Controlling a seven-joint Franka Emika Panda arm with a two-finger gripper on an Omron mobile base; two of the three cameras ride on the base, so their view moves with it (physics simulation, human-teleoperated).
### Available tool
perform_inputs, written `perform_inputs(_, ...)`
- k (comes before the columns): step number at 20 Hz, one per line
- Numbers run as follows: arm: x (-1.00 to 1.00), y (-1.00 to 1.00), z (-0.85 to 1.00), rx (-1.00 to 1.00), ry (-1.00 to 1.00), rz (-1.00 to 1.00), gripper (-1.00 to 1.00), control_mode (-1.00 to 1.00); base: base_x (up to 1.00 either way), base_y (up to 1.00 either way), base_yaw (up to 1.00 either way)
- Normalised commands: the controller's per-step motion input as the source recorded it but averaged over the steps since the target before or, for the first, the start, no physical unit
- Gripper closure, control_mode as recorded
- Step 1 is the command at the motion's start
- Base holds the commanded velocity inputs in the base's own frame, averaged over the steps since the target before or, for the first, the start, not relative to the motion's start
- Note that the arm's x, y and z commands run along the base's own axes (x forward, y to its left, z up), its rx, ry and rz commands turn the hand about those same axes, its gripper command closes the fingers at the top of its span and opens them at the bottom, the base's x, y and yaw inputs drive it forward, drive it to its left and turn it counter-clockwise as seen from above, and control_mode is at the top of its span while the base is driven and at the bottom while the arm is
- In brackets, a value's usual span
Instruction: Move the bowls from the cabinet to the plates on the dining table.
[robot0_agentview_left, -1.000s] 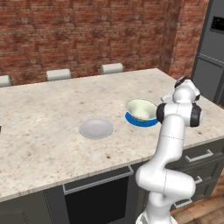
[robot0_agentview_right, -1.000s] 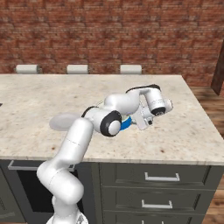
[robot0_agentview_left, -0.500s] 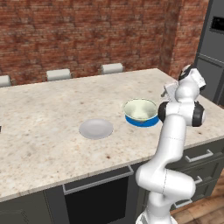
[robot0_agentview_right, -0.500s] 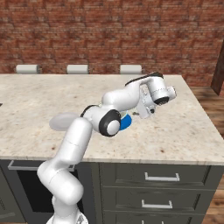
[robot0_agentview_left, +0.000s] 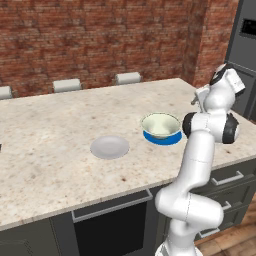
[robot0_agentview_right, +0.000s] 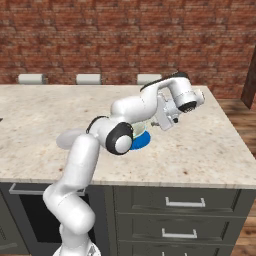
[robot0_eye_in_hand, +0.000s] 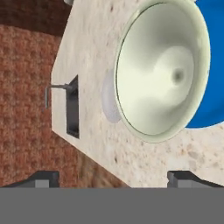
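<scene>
The cream-white bowl (robot0_agentview_left: 161, 124) (robot0_agentview_right: 138, 129) sits upright on the bright blue plate (robot0_agentview_left: 162, 138) (robot0_agentview_right: 140, 142), right of centre on the dining table (robot0_agentview_left: 60, 120). In the hand view the bowl (robot0_eye_in_hand: 162, 70) lies tilted across the picture, with the blue plate (robot0_eye_in_hand: 212, 87) under it. The pale grey plate (robot0_agentview_left: 109, 147) (robot0_agentview_right: 67, 139) lies bare to the bowl's left, and its rim (robot0_eye_in_hand: 109, 103) peeks out behind the bowl. My gripper (robot0_agentview_left: 198, 100) (robot0_agentview_right: 162, 121) (robot0_eye_in_hand: 113, 178) hangs open above the table, just right of the bowl, with nothing between its fingers. The cabinet is in view.
Three chair backs (robot0_agentview_left: 128, 78) line the table's far edge in front of a brick wall. A dark tall unit (robot0_agentview_left: 245, 45) stands at the right. A sink with a faucet (robot0_eye_in_hand: 70, 107) is set into the stone top further left. The table's right edge (robot0_agentview_right: 227, 130) is close to the hand.
The jaws have spread wide and let go of the cream-white bowl, which stays on the blue plate. The hand has risen and drawn back to the right, away from the bowl.
</scene>
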Motion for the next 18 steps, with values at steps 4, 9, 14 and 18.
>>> perform_inputs(4,-0.78,0.58,0.04,-0.11,-0.32,-0.01,-1.00,-1.00,0.00,0.00,0.00)
perform_inputs(9,-0.71,0.58,0.00,-0.15,-0.40,0.00,-1.00,-1.00,0.00,0.00,0.00)
perform_inputs(14,-0.50,0.43,0.20,-0.23,-0.50,0.00,-1.00,-1.00,0.00,0.00,0.00)
perform_inputs(18,-0.44,0.31,0.40,-0.18,-0.44,0.00,-1.00,-1.00,0.00,0.00,0.00)
